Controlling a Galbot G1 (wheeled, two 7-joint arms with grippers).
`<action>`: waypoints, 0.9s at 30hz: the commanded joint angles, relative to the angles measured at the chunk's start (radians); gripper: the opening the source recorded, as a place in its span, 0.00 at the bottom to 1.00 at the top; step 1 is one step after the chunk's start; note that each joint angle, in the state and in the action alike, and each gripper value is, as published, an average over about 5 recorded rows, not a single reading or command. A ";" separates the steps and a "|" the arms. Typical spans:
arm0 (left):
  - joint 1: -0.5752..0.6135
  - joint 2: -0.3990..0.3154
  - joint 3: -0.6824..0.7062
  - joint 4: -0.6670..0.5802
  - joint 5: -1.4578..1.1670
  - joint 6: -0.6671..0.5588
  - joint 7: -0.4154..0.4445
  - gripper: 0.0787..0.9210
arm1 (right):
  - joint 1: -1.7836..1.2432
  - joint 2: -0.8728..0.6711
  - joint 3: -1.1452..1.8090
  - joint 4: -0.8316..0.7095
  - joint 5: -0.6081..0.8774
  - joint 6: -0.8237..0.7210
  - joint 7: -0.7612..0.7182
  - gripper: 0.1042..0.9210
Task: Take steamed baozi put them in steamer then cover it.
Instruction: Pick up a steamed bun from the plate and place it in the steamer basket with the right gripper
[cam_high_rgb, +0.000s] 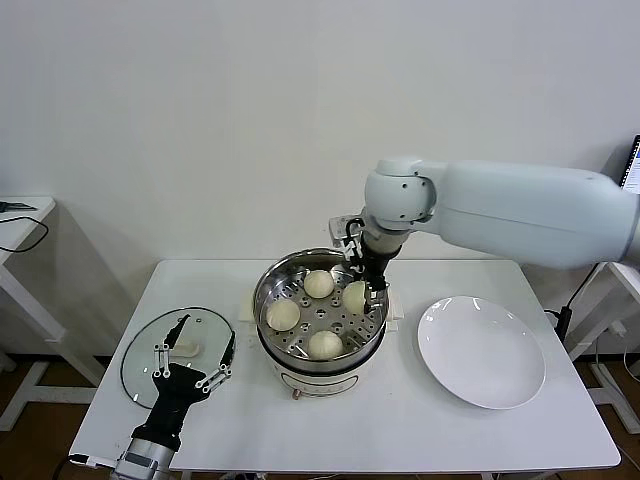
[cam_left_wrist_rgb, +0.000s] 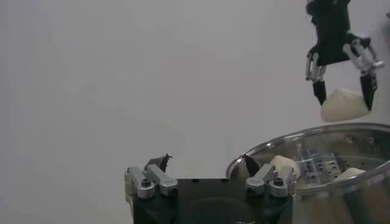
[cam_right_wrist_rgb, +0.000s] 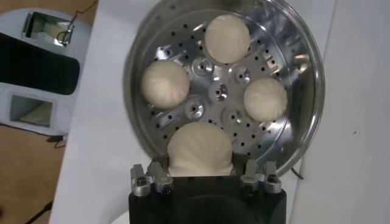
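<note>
White table (cam_high_rgb: 400, 420): right gripper (cam_high_rgb: 366, 290) closed around fourth baozi (cam_high_rgb: 355, 294) above steamer (cam_high_rgb: 290, 350); left gripper (cam_high_rgb: 192, 350) wide open.

- no text, label, brand, number or sign can be read anywhere in the three views; no surface shows legible print or marks

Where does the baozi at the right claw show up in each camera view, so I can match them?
Head view: the baozi sits at the steamer's right rim, at the right claw.
Left wrist view: baozi upper right, between the far claw's fingers, above the pot.
Right wrist view: baozi bottom centre, just above that claw's body.
Shared landmark: the steamer's perforated tray.
</note>
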 joint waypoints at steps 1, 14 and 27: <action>-0.005 0.001 -0.007 0.010 -0.006 0.002 0.002 0.88 | -0.151 0.060 0.054 -0.125 -0.096 -0.008 -0.003 0.71; -0.023 0.002 -0.008 0.030 -0.017 0.008 0.003 0.88 | -0.215 0.081 0.083 -0.170 -0.142 -0.002 -0.004 0.71; -0.022 -0.003 -0.007 0.032 -0.015 0.006 0.003 0.88 | -0.171 0.031 0.145 -0.144 -0.090 0.002 -0.011 0.87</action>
